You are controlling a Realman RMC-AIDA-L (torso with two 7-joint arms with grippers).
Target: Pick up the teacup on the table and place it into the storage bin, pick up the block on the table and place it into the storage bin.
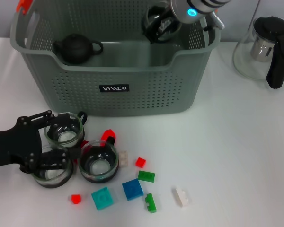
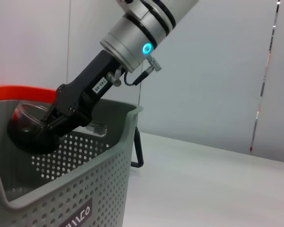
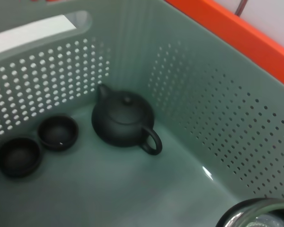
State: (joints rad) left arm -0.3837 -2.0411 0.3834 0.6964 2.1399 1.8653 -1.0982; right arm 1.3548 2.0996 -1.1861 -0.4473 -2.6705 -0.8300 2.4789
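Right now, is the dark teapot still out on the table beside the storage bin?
No. In the right wrist view the dark teapot sits on the floor inside the storage bin, next to two small dark cups.

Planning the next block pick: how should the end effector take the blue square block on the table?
Grip the blue block from straight above, closing across two opposite flat sides. It lies flat and low, with the teal block and a green block close by, so a sideways approach looks crowded.
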